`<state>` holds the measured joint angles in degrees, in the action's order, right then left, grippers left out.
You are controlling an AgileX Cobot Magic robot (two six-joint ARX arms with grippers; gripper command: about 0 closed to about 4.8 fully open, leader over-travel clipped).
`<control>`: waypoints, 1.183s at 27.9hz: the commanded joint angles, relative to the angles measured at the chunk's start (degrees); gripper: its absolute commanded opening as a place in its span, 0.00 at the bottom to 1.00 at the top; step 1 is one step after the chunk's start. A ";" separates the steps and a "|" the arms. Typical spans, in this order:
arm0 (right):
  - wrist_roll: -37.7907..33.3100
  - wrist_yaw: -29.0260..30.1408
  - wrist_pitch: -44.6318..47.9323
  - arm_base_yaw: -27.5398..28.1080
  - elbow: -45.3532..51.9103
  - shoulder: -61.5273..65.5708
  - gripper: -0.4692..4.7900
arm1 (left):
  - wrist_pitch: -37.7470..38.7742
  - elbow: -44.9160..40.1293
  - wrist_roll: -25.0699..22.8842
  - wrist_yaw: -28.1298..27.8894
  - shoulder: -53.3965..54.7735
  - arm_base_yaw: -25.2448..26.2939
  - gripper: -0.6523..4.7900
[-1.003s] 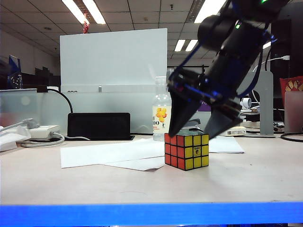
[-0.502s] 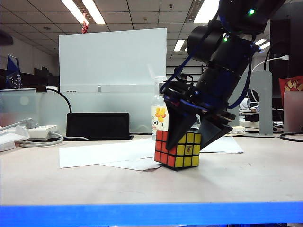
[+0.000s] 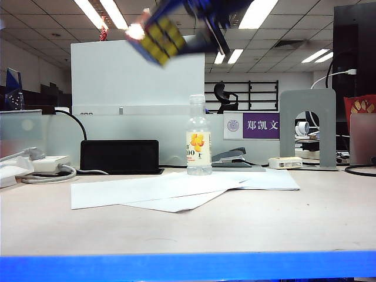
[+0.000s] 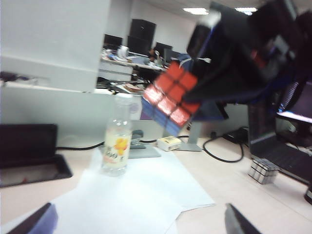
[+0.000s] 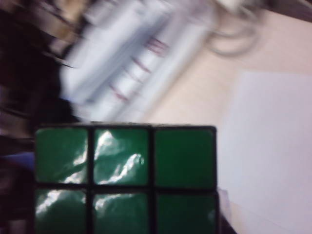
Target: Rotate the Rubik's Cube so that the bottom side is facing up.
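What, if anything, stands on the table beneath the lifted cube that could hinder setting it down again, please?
The right gripper holds the Rubik's Cube high up. Below lie paper sheets, the bottle standing behind them; the left gripper is open, empty.

We see the Rubik's Cube lifted high above the table, up and left of centre, tilted on a corner. It is a black-framed three-by-three puzzle. Its yellow face shows from the front, an orange-red face from the left side, and a glossy green face up close.
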<state>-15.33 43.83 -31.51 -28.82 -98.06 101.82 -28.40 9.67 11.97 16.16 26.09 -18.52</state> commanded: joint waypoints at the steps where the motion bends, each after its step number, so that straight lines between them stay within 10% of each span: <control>1: -10.23 10.99 5.79 -0.22 -2.12 -0.55 0.55 | -5.92 8.98 -4.74 10.32 15.50 -0.04 1.00; 11: -29.81 28.22 20.13 -0.50 -2.16 -0.70 0.59 | -8.59 20.85 -22.34 14.58 27.87 -0.04 1.00; 33: -30.14 26.60 19.82 -5.38 -2.14 0.77 0.61 | -7.98 30.64 -27.89 18.69 31.80 -0.17 0.98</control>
<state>-45.65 70.24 -13.17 -33.85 -99.72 103.18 -38.59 40.18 -14.50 36.38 57.52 -18.76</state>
